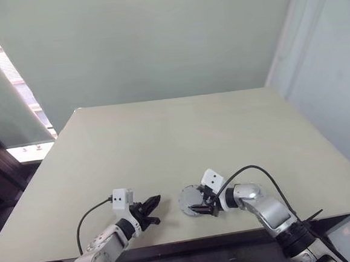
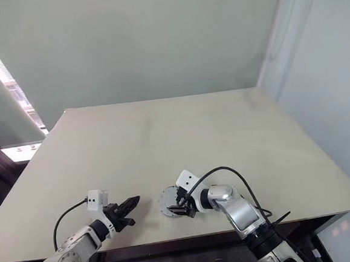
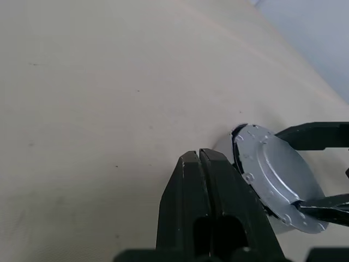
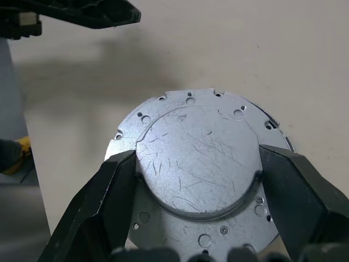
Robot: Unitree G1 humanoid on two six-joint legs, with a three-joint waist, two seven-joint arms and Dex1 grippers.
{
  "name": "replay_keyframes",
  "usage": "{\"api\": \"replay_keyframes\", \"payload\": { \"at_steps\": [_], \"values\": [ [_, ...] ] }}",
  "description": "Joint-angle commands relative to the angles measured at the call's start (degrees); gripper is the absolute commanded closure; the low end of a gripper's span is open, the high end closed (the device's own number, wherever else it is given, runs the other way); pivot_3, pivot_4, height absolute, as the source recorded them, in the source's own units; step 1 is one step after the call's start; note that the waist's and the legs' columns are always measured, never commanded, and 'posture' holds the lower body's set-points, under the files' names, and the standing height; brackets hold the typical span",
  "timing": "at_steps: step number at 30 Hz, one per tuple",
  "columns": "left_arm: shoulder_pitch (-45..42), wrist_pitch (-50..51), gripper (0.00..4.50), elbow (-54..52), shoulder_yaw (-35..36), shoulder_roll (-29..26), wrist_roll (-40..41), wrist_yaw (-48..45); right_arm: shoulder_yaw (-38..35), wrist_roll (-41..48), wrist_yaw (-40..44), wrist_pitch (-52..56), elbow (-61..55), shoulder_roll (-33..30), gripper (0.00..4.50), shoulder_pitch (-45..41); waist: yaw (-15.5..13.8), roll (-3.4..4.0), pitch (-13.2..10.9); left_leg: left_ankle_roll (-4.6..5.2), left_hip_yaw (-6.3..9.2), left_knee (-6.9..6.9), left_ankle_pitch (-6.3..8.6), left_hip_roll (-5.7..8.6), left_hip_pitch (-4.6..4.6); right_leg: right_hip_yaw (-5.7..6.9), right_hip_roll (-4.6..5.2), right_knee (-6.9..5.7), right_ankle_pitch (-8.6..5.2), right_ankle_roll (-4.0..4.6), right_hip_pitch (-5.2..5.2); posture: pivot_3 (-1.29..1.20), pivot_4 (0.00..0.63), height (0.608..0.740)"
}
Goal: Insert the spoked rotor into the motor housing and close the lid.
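1. Left eye view gives us the biggest thing first: a wide beige table running back to a pale wall, with both of our arms reaching over its near edge.
2. Our right arm comes in from the right with a black cable looping over it, and our left arm comes in from the left.
3. Our right gripper sits near the middle of the near edge, its two black fingers spread wide and clamped on opposite sides of a round silver-grey metal disc.
4. That disc lies flat on top of a round grey body standing on the table; from our right wrist view we see its scratched raised centre and a flange dotted with small holes. We cannot tell from these pictures whether it is the housing or the lid.
5. Our left gripper rests low over the table just to the left of the disc, apart from it, with its fingers pressed flat together and nothing between them.
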State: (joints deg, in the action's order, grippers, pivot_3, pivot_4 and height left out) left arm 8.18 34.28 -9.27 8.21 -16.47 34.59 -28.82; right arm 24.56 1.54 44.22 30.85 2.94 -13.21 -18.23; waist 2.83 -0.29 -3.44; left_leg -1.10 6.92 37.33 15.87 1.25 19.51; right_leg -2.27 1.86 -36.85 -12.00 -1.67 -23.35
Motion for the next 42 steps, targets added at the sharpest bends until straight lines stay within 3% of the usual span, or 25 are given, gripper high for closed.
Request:
{"api": "replay_keyframes", "payload": {
  "at_steps": [1,42],
  "values": [
    [-0.8,-1.2,4.50,-1.9,0.1,0.0,-0.1,-0.4,0.4,-0.5,-1.9,3.6,-1.3,0.5,1.29,-0.7,0.0,-0.01,0.0,0.00,0.00,0.00,0.00,0.00,0.00,0.00,0.00,0.00,0.00,0.00,0.00,0.00,0.000,0.740],
    [0.2,-2.4,4.50,-1.6,-1.0,0.9,-0.6,-0.7,5.3,-4.3,-11.7,16.8,-1.3,1.8,1.29,-1.2,0.1,0.00,0.3,-0.02,-0.05,0.02,0.00,-0.13,-0.51,0.01,-0.05,-0.05,-0.08,0.12,0.27,0.00,0.000,0.740]
  ]
}}
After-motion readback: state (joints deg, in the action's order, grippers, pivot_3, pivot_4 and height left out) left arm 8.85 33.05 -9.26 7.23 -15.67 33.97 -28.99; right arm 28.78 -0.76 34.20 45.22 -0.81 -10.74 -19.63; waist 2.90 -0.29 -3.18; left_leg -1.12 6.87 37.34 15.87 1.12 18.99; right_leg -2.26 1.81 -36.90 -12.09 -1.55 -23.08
